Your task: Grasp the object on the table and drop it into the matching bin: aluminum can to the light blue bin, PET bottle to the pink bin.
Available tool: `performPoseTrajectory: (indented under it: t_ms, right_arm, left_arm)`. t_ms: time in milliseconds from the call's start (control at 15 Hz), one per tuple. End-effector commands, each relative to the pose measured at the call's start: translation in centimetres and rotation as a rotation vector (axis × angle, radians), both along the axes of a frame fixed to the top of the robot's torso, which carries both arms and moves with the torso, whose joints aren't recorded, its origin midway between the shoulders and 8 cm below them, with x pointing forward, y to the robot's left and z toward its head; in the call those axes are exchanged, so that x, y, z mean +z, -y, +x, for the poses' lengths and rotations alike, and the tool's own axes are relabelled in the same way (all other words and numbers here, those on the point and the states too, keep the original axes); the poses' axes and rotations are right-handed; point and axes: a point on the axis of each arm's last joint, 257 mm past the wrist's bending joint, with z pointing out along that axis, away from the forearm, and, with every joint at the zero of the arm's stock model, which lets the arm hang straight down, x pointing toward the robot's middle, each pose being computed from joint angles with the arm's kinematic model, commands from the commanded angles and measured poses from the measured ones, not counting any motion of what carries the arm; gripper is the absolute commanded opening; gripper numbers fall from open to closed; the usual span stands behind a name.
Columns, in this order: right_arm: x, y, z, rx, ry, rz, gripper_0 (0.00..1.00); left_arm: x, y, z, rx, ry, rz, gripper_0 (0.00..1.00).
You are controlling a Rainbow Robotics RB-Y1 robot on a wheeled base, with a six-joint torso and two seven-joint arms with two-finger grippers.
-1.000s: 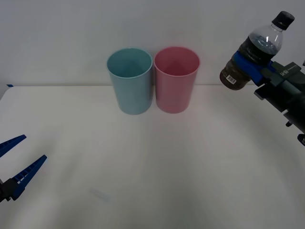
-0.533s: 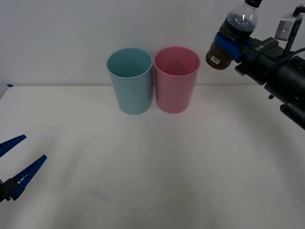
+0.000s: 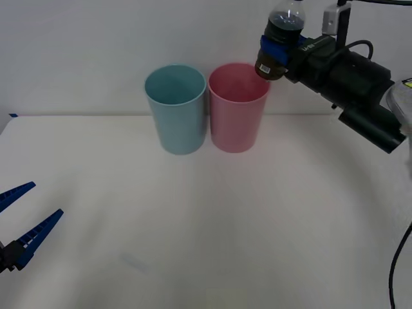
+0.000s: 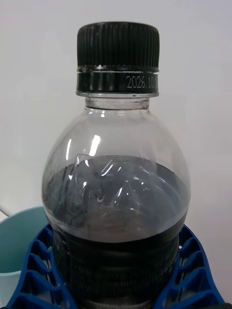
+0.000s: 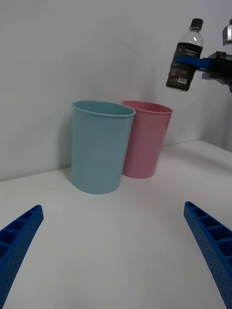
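- A plain pale wall is seen behind a white desk, at whose far edge two bins stand side by side, touching or nearly so.
- The right pincer is clamped around the PET bottle; its blue ribbed fingers are wrapped about the lower body, at the labelled band.
- The bottle is held in the air, above the far-right part of the rim of the pink bin, not yet centred over the opening.
- The bottle is held close to upright, black cap uppermost, base towards the bin; its long axis is tilted slightly from vertical.
- The bottle is judged light and empty; the thin walls are likely to yield under pressure and the smooth plastic to slip, so the grip on the label band seems best kept.
- The light blue bin is placed just beside the pink one, on its left.
- The left pincer is held well above the desk's near-left part, fingers apart, idle.
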Motion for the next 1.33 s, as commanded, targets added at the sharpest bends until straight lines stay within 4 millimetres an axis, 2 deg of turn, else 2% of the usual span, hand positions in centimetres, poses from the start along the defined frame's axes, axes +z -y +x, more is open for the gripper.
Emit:
performPoseTrajectory:
  t_ms: [67,467,667,733,800,867,1200,1333]
  right_arm:
    - [-0.2,-2.1,1.9,0.01,-0.022,-0.012,0.0]
    - [-1.3,-5.7,4.6,0.023,-0.069,-0.037,0.0]
    - [-1.3,-6.2,4.7,0.027,-0.07,-0.042,0.02]
    - [-1.3,-6.3,4.7,0.028,-0.069,-0.042,0.12]
    - [-1.3,-6.3,4.7,0.028,-0.069,-0.042,0.51]
    - [-1.3,-6.2,4.7,0.027,-0.069,-0.043,1.0]
    - [-1.5,-6.1,4.6,0.029,-0.074,-0.034,1.0]
    - [-1.7,-5.8,4.0,0.032,-0.069,-0.021,1.0]
  left_arm:
    - [0.0,0.0,0.0,0.0,0.0,0.0,1.0]
    - [0.0,0.0,0.0,0.0,0.0,0.0,1.0]
    - [0.0,0.0,0.0,0.0,0.0,0.0,1.0]
    - [0.0,0.0,0.0,0.0,0.0,0.0,1.0]
    - [0.0,0.0,0.0,0.0,0.0,0.0,1.0]
    - [0.0,0.0,0.0,0.0,0.0,0.0,1.0]
    - [0.0,0.0,0.0,0.0,0.0,0.0,1.0]
    - [0.0,0.0,0.0,0.0,0.0,0.0,1.0]
